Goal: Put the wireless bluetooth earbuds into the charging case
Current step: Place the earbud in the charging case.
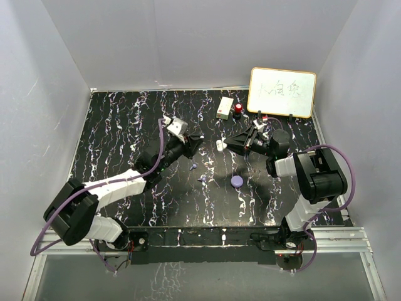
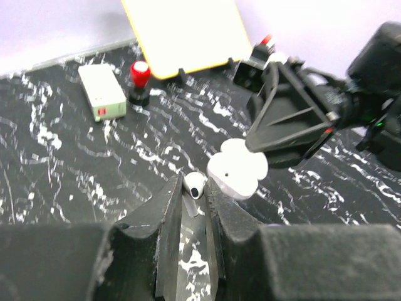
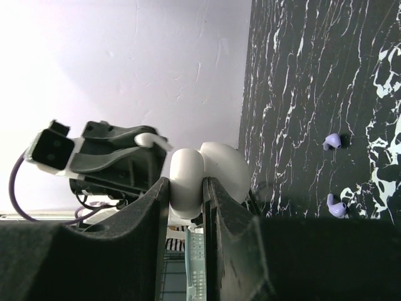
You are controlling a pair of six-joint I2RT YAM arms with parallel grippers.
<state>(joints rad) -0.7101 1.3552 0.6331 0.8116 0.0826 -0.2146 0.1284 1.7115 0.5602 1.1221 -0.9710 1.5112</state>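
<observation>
While my right tool (image 3: 187, 182) grips the white case (image 2: 237, 169), which looks open, my left tool (image 2: 193, 194) pinches a white bud (image 2: 195, 184) still a short way from it, so insertion has not begun. Two lilac earbuds (image 3: 333, 141) lie on the worktop (image 1: 125, 138) near the case. Next I must line the bud over a socket and lower it gently.

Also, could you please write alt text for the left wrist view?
The left tool pinches a small white piece, apparently an earbud, close to the white charging case that the right tool holds. Behind, on the black marbled table, stand a small white box and a red-capped object.
</observation>
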